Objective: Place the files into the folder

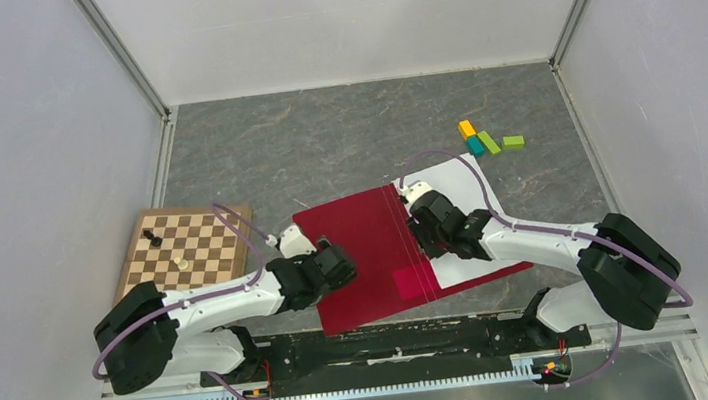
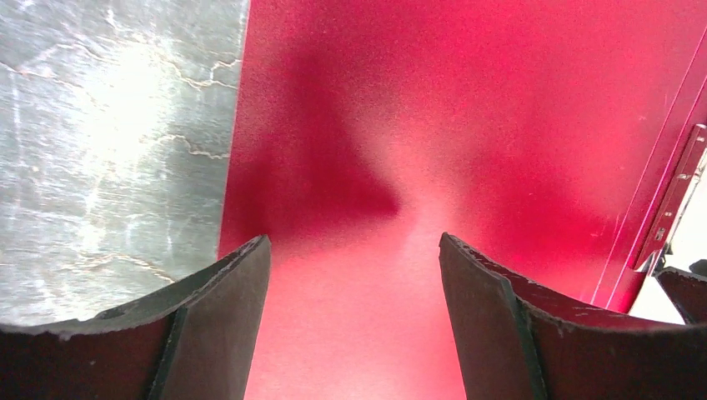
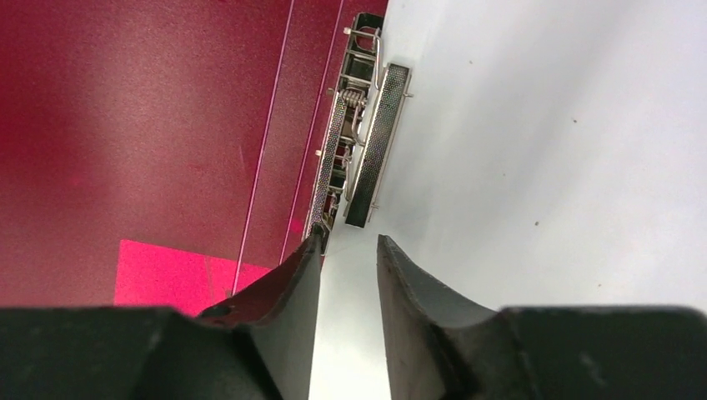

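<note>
The crimson folder (image 1: 361, 250) lies open on the grey table, its left flap bare red (image 2: 467, 125). White files (image 1: 467, 270) lie on its right half, by the metal clip (image 3: 367, 142) at the spine (image 2: 675, 196). A pink square (image 3: 167, 271) sits on the left flap near the spine (image 1: 410, 282). My left gripper (image 2: 354, 250) hangs open just above the red flap, nothing between its fingers (image 1: 339, 262). My right gripper (image 3: 350, 246) stands narrowly open over the white sheet (image 3: 542, 167), just short of the clip, holding nothing (image 1: 426, 235).
A wooden chessboard (image 1: 184, 247) with a few pieces lies left of the folder, close to my left arm. Coloured blocks (image 1: 489, 139) sit at the far right. Grey walls close in the table on three sides.
</note>
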